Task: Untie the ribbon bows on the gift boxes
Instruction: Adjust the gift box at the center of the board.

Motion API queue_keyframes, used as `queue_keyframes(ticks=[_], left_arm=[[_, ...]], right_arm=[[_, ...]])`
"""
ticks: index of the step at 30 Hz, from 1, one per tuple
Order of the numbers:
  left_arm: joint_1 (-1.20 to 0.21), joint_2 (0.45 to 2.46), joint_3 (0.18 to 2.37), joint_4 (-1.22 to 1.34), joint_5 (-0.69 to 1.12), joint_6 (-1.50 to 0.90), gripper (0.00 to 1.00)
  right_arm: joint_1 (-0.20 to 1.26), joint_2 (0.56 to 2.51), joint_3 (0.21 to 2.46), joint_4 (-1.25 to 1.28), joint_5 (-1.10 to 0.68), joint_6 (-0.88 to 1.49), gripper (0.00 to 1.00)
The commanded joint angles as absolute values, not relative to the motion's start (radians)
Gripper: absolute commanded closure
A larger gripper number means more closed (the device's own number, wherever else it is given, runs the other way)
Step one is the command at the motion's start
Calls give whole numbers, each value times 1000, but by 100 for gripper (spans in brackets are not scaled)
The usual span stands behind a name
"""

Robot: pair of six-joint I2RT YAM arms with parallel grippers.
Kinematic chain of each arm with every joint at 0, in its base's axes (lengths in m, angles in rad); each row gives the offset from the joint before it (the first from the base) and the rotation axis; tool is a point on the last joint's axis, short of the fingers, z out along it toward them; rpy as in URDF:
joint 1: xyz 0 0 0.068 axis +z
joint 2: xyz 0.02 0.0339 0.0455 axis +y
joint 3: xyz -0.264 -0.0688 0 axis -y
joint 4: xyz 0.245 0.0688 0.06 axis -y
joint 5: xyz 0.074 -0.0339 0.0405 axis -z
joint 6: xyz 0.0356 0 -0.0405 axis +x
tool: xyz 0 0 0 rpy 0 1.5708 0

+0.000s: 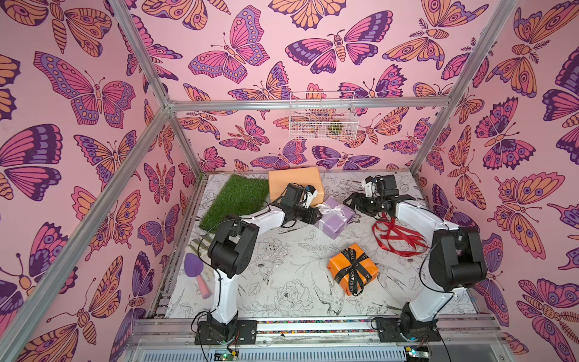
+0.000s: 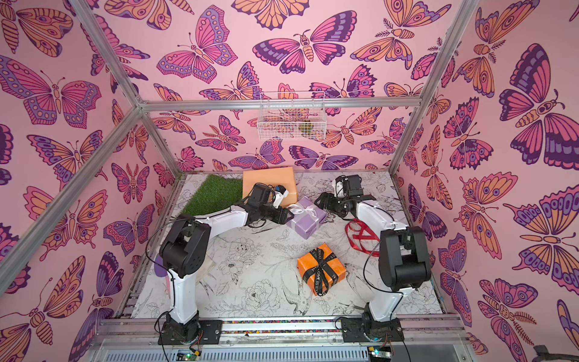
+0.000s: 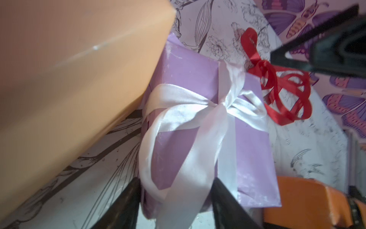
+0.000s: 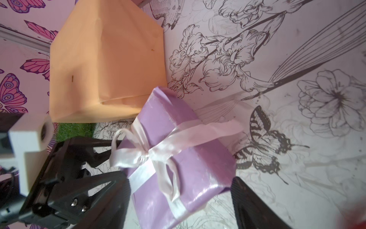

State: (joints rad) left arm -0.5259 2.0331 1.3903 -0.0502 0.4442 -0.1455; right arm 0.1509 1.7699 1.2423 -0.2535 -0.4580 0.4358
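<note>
The lilac gift box [image 1: 333,221] lies mid-table, its white satin bow [image 1: 329,209] still knotted [image 3: 219,105]. My left gripper [image 3: 176,182] stands partly open, its fingers either side of one bow loop and tail. My right gripper [image 4: 181,178] is open wide and straddles the box's other end [image 4: 198,168]; I cannot tell whether it touches. The orange cube [image 1: 352,266] near the front carries a tied black lettered ribbon [image 1: 355,261]. The peach box [image 1: 294,181] at the back is bare. A red ribbon [image 1: 398,238] lies loose on the table under the right arm.
A green grass mat [image 1: 235,200] covers the back left corner. A purple trowel with a pink handle [image 1: 194,266] lies at the left edge. A white wire basket [image 1: 322,116] hangs on the back wall. The peach box touches the lilac one.
</note>
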Motion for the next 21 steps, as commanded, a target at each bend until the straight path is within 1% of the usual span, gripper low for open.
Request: queue_keyframes(ticks=[1,2,3,6,8,17,20,21], left_arm=[[-523,2048,1416,-77,438,-126,56],[-523,2046,1417,-77,438,-125,61],[-523,2045,1418,-77,436,-125,64],[-523,2036,1415,-79,435,-123,84],[-522,2028,1413,-81,434,-122,99],[-518,1963,1360,-83,391,-158,100],[-508,1946,1339,-81,377,-172,96],[-501,1943,1335,-81,374,-178,91]], right_arm=[[147,1829,1305,-192,-519,434,20],[147,1848,1314,-184,-526,431,20],[147,1864,1320,-175,-532,431,21],[147,1892,1333,-173,-543,426,21],[148,1893,1331,-173,-560,431,22],[186,1796,1181,-143,-626,469,24],[214,1762,1120,-131,-630,495,25],[224,1748,1098,-122,-632,509,25]])
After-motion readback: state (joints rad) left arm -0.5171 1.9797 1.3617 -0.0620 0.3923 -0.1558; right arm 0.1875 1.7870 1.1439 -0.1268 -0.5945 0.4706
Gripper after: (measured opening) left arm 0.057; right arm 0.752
